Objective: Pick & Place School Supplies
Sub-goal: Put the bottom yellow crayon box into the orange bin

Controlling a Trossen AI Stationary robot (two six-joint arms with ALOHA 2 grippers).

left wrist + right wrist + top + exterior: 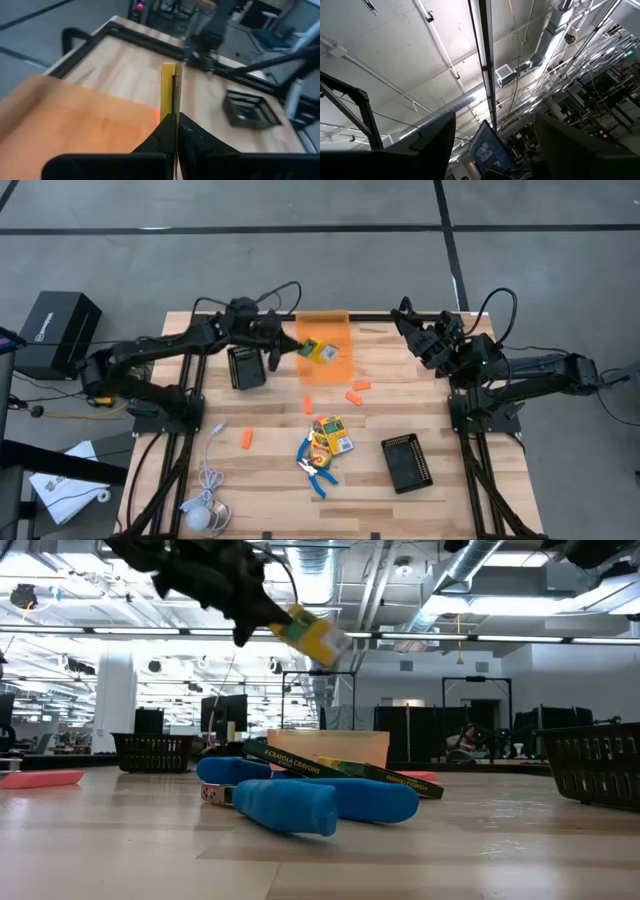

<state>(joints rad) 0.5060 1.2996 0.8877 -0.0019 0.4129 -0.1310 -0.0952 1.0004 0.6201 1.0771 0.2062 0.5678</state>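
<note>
Items not belonging to the task, placed relative to the orange translucent bin (pixel 325 348) at the far middle of the wooden table (pixel 270 490):

- Black tray (pixel 246 367): just beside the bin, on its left.
- Second black tray (pixel 408 463): well apart from the bin, toward the near right of the table.
- White cable with round puck (pixel 201 515): far from the bin, at the near left corner.
- Black box (pixel 52 333): off the table, on the floor left of the bin; its marking is probably a logo, unreadable.
</note>
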